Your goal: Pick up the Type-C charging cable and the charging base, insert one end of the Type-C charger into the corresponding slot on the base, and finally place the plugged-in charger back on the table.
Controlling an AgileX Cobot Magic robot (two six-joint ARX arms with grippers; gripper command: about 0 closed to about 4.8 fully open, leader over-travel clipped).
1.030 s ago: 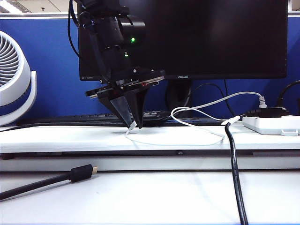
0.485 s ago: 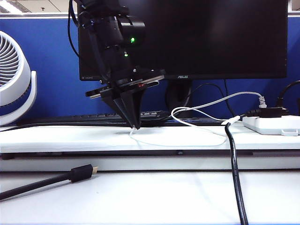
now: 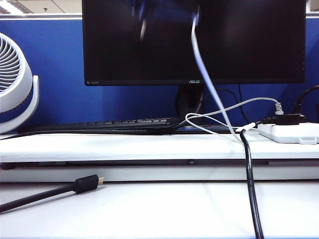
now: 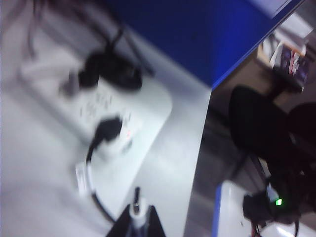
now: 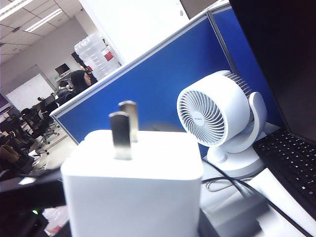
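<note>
My left gripper [image 4: 137, 219] is clamped on the cable's [image 3: 209, 84] plug and has swung up to the top of the exterior view; a second ago it was down on the table [image 3: 149, 209] pinching. The cable now hangs taut from above. My right gripper, unseen, seems to grip the base [image 5: 133, 187], prongs up, ready for mating.
</note>
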